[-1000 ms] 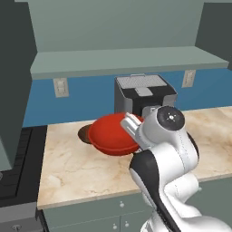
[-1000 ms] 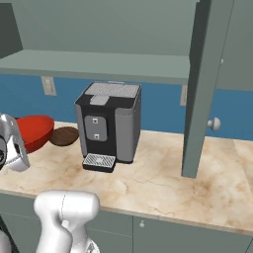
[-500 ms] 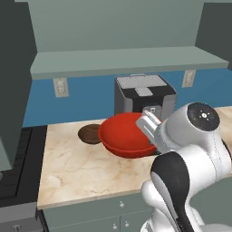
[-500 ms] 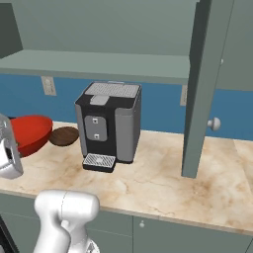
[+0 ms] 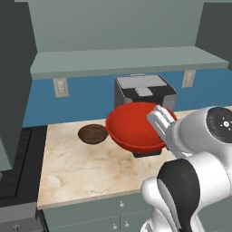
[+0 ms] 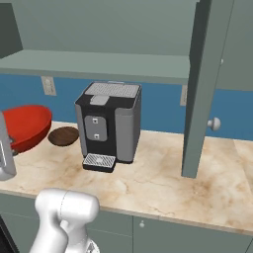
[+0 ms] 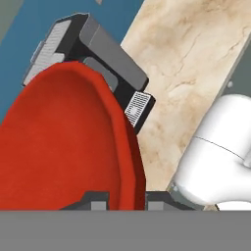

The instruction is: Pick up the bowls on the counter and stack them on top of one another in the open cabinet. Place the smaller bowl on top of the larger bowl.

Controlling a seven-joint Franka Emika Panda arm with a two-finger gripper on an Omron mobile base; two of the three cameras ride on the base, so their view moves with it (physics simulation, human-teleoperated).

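Note:
The larger bowl [image 5: 133,127], wide and glossy red, hangs tilted above the counter [image 5: 81,167] in front of the coffee machine. My gripper [image 5: 157,121] is shut on its right rim. In the hand view the red bowl [image 7: 63,147] sits with its rim pinched at my gripper [image 7: 127,202]. The smaller bowl [image 5: 93,133], dark brown, rests on the counter to the left, apart from the red one. From the right side, the red bowl [image 6: 24,126] is at the far left, next to the brown bowl [image 6: 63,136]. The open cabinet's shelf [image 5: 127,61] runs above.
A black and grey coffee machine [image 6: 111,123] stands on the counter [image 6: 163,173] under the shelf [image 6: 99,64]. An open cabinet door [image 6: 200,89] juts out to its right. A dark stove [image 5: 13,158] borders the counter's left end.
The arm has raised the red bowl and carried it rightward, away from the brown bowl, which stays in place. The grip on the rim is unchanged.

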